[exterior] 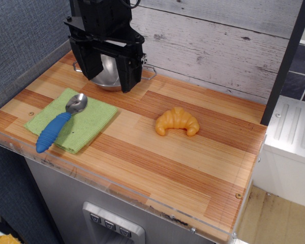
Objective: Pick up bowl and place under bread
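Note:
The stainless-steel bowl (pixel 110 72) sits on the wooden counter at the back left, with one wire handle sticking out on its right side. My black gripper (pixel 110 83) hangs over it with its two fingers spread wide, one on each side of the bowl's front, and it is open. The fingers hide much of the bowl. The golden croissant (pixel 177 122) lies on the counter in the middle, well to the right and nearer than the bowl, apart from the gripper.
A green cloth (pixel 84 124) lies at the front left with a blue-handled metal spoon (pixel 57 128) on it. A grey plank wall (pixel 218 46) backs the counter. A dark post (pixel 287 56) stands at the right edge.

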Controlling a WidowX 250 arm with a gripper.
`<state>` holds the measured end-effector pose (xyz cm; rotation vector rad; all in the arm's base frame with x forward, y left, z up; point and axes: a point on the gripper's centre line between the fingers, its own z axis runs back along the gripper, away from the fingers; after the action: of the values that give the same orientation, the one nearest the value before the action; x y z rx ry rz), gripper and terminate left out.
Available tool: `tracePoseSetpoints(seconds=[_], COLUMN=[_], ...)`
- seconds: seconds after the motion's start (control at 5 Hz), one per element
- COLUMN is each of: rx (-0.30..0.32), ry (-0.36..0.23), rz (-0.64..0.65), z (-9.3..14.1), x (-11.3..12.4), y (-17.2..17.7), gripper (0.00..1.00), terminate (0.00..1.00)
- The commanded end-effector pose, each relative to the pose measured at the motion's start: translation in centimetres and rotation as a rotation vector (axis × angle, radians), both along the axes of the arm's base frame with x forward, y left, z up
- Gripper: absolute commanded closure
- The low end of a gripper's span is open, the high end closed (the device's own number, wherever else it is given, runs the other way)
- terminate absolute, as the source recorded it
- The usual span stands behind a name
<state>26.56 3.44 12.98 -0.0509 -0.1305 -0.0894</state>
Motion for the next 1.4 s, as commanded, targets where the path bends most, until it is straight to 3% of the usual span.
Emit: tracePoseSetpoints(seconds=[0.0, 0.2, 0.6, 0.8, 1.2], rx=[0.000, 0.001, 0.055, 0.087, 0.130], ry=[0.000, 0.022, -0.041, -0.044, -0.039], rz=[0.000, -0.030, -0.016, -0.047, -0.131], z=[0.0, -1.9, -5.3, -7.5, -8.9], x=[0.0, 3.6, 8.9, 11.2, 11.9], y=[0.0, 1.4, 3.6, 4.2, 5.1], gripper=[0.00, 0.00, 0.00, 0.00, 0.00], terminate=[0.00, 0.00, 0.00, 0.00, 0.00])
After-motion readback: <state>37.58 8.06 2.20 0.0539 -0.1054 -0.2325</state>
